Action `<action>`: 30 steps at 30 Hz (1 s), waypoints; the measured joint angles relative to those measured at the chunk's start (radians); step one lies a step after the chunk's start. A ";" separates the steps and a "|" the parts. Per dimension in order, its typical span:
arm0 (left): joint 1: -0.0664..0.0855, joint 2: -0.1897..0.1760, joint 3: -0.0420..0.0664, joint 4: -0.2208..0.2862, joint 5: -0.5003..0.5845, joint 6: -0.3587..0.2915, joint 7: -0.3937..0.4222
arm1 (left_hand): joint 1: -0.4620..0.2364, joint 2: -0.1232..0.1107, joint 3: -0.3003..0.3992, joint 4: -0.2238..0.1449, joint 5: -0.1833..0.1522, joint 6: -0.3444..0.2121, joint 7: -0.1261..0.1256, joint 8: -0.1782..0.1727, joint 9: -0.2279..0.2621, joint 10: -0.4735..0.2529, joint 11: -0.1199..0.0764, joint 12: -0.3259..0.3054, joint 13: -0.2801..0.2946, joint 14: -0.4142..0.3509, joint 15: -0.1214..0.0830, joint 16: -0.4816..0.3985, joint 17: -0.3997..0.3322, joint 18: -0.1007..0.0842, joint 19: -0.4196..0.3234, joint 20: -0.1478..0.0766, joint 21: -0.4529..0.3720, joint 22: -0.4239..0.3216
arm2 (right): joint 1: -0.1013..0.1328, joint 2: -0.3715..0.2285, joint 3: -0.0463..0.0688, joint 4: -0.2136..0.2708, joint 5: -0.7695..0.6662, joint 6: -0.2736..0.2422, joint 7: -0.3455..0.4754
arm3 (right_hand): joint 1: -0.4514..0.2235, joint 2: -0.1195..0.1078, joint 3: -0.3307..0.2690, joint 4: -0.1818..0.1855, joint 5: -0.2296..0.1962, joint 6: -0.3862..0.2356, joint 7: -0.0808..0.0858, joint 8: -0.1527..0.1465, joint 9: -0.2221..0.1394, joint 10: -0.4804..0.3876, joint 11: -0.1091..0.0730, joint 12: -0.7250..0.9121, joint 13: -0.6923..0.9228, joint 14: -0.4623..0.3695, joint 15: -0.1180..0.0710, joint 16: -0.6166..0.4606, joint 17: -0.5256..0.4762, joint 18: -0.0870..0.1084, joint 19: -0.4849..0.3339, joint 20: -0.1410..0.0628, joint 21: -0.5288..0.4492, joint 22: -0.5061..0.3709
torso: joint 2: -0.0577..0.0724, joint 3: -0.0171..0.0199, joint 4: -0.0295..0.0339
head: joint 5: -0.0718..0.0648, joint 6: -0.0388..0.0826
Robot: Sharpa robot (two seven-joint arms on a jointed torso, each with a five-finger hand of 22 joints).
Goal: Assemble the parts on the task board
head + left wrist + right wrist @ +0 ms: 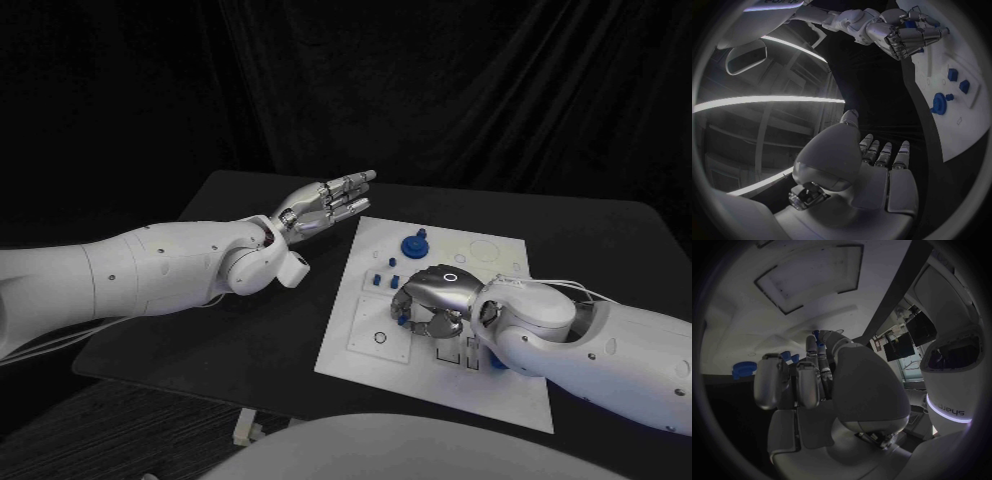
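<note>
Head view: my right hand sits low over the middle of the task board, fingers curled down. I can't tell whether it's pinching a part or just clenched. Right wrist view shows a small blue peg at its fingertips, contact unclear. My left hand is off the board's far left corner, released, fingers straight, holding nothing. Blue round knob part stands near the board's far edge, small blue pieces left of my right hand. I judge we're mid pick or insertion; next move needs confirmed grip, then alignment with a socket.
</note>
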 measured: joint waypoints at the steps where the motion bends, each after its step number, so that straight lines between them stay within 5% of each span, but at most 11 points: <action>1: 0.000 0.000 0.000 0.000 0.000 0.000 0.000 | 0.000 0.000 0.000 0.000 0.000 0.000 0.000 0.000 0.000 -0.002 0.002 0.000 0.000 0.000 0.000 0.000 0.000 0.000 0.000 0.000 0.000 0.000 | 0.000 0.000 0.000 0.000 0.000 0.000 0.000 | 0.000 0.000 0.000 0.000 -0.003 0.000 0.000 -0.003 0.001 -0.004 0.000 0.000 0.001 0.000 0.000 0.000 0.000 0.000 0.000 0.000 -0.001 0.000 | 0.000 0.0001 0.0000 | 0.001 0.000; 13: -0.001 0.000 0.000 0.000 0.000 0.002 0.000 | 0.004 -0.004 0.003 -0.003 0.000 0.004 0.004 0.000 0.000 0.000 0.007 0.004 0.000 -0.004 0.003 0.000 0.000 0.000 0.000 0.000 0.000 0.000 | 0.000 -0.001 0.000 0.000 0.000 0.004 0.000 | -0.005 0.005 0.000 0.000 -0.016 -0.002 -0.002 -0.004 0.004 -0.007 0.000 0.005 0.002 0.003 0.003 -0.004 0.000 0.000 -0.004 0.004 -0.002 0.000 | -0.001 0.0000 -0.0001 | 0.003 0.000; 20: -0.001 0.000 0.000 0.000 0.000 0.004 0.000 | 0.004 -0.004 0.005 -0.005 0.004 0.007 0.007 0.000 0.001 0.000 0.007 0.004 0.001 -0.004 0.003 0.000 0.001 0.000 0.004 0.004 0.000 0.000 | -0.001 -0.001 0.000 0.000 0.000 0.006 -0.003 | -0.015 0.007 0.003 -0.003 -0.047 -0.032 -0.012 -0.028 0.005 -0.018 0.004 0.005 0.004 0.003 0.003 -0.005 -0.004 0.000 -0.007 0.007 -0.011 0.000 | -0.001 0.0000 -0.0001 | 0.003 0.000; 25: -0.001 0.000 0.000 0.000 0.000 0.005 0.000 | 0.004 -0.004 0.005 -0.005 0.004 0.011 0.011 0.000 0.001 0.000 0.007 0.004 0.001 0.000 0.007 0.000 0.001 0.000 0.004 0.004 0.000 0.000 | -0.002 -0.002 0.000 0.000 0.000 0.008 -0.011 | -0.031 -0.009 0.006 -0.006 -0.059 -0.106 -0.022 -0.078 -0.014 -0.036 0.011 0.005 0.005 0.001 0.012 -0.015 -0.019 0.000 -0.012 0.012 -0.029 0.000 | -0.001 0.0000 -0.0001 | 0.003 0.000; 30: -0.002 0.000 0.000 -0.001 0.000 0.006 0.000 | 0.004 -0.004 0.005 -0.005 0.004 0.011 0.011 0.000 0.001 0.000 0.007 0.004 0.001 0.000 0.007 0.000 0.000 0.000 0.004 0.003 0.000 0.000 | -0.004 -0.003 0.000 0.000 -0.001 0.010 -0.023 | -0.051 -0.016 0.002 -0.002 -0.103 -0.172 -0.054 -0.119 -0.043 -0.046 0.014 0.009 0.008 0.001 0.012 -0.015 -0.023 0.000 -0.016 0.016 -0.034 0.000 | -0.001 0.0000 -0.0002 | 0.002 0.000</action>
